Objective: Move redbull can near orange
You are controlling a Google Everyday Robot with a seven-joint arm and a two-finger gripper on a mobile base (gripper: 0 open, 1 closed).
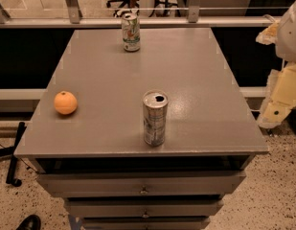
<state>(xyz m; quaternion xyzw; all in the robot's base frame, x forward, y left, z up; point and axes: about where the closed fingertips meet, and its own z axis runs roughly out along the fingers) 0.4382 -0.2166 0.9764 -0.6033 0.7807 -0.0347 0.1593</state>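
Note:
The redbull can (154,118) is a slim silver-grey can with a shiny top and a dark drinking hole. It stands upright near the front edge of the grey table (195,66), a little right of centre. The orange (65,102) is small and round and sits near the table's left edge, well to the left of the can. My gripper (278,102) is off the table's right side, pale cream and white, level with the can but apart from it and holding nothing that I can see.
A white can with green and red markings (130,31) stands upright at the table's far edge. Drawers (143,188) sit below the tabletop. A railing and glass run behind the table. A dark shoe (28,223) is on the speckled floor at lower left.

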